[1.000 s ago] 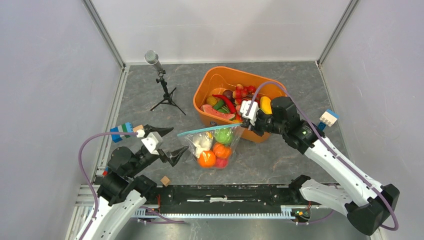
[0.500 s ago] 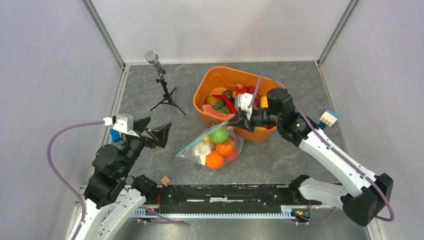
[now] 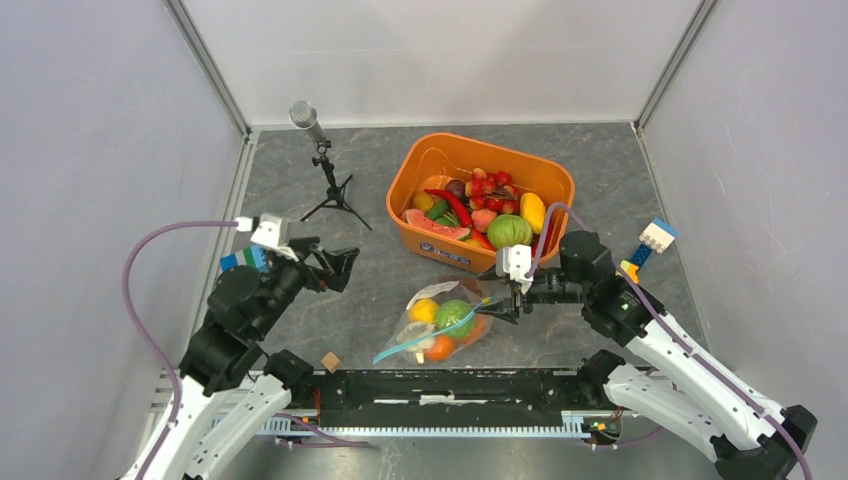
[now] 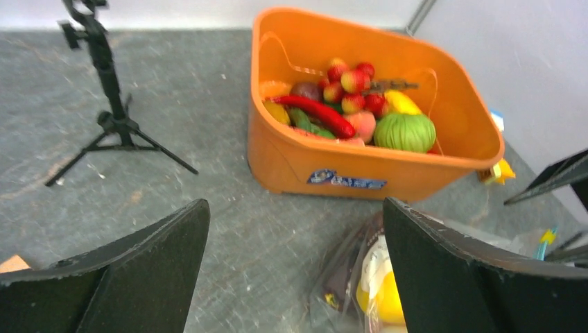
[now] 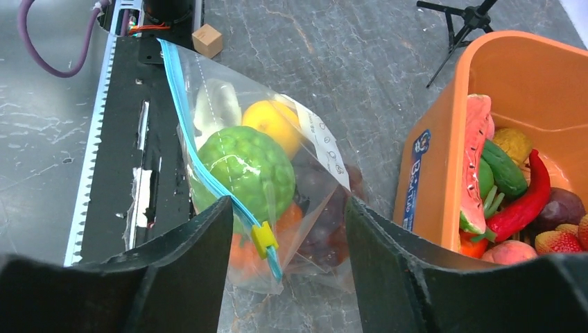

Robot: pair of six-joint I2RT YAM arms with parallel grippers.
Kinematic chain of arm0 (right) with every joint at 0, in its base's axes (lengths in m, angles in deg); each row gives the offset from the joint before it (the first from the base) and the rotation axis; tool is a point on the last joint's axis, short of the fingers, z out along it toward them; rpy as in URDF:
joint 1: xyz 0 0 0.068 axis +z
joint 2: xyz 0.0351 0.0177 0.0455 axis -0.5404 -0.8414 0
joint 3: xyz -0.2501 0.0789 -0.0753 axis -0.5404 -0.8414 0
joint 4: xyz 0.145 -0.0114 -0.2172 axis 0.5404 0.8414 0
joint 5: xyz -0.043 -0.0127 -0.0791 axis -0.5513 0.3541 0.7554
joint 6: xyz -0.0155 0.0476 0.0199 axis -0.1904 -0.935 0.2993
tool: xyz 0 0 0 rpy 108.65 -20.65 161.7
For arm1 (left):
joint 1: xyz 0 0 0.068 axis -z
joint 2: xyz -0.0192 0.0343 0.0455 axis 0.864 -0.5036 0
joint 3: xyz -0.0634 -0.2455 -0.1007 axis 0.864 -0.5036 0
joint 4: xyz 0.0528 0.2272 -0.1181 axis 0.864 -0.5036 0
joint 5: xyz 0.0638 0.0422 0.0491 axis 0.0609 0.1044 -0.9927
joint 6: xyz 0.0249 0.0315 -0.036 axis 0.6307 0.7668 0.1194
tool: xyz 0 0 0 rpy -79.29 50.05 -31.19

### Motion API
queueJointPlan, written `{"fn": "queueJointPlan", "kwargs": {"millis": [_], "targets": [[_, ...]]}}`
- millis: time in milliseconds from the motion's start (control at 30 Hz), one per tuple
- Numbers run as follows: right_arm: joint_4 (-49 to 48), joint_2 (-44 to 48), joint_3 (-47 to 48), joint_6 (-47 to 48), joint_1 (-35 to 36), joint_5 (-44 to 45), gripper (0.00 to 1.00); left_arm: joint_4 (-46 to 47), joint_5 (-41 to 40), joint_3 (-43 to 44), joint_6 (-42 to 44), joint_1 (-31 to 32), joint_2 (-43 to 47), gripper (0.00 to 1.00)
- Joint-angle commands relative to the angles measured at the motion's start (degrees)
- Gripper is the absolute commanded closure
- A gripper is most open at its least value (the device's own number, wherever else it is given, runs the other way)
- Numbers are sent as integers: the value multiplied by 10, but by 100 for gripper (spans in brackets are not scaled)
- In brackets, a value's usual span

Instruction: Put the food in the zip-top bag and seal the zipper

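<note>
Lying on grey bench [image 3: 270, 170] just near of orange plastic bin [image 3: 440, 243]: clear crinkly zip-top bag [image 3: 440, 328] w/ toy fruit [image 3: 455, 317] inside. Right pincer [image 3: 510, 304] spread at its right edge; left pincer [image 3: 340, 270] spread, empty, well left.

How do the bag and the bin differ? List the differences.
The bag is clear and crinkly; the bin is opaque orange with stiff walls. The bag lies slumped on its side; the bin stands upright. The bag has a teal zipper along its mouth; the bin's top is plain and open. Both hold toy food.
</note>
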Motion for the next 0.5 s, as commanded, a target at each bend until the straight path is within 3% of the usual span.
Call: {"fn": "queueJointPlan", "kwargs": {"millis": [0, 167, 233, 267, 333, 367, 467], "targets": [[-41, 10, 25, -31, 0, -3, 34, -17, 76, 10, -19, -2, -44, 0], [-149, 47, 1, -121, 0, -74, 30, -22, 133, 0, -25, -2, -81, 0], [-261, 59, -35, -203, 1, -141, 30, -22, 139, -7, -29, -1, -90, 0], [-357, 61, -59, -290, 1, -177, 30, -20, 141, -11, -31, -2, -93, 0], [-475, 59, -104, -391, 7, -198, 30, -13, 142, -19, -33, -2, -96, 0], [-475, 54, -116, -397, 15, -192, 31, -9, 141, -23, -34, -2, -97, 0], [-346, 21, -110, -329, 65, -141, 41, 3, 141, -31, -35, -2, -97, 0]]}}
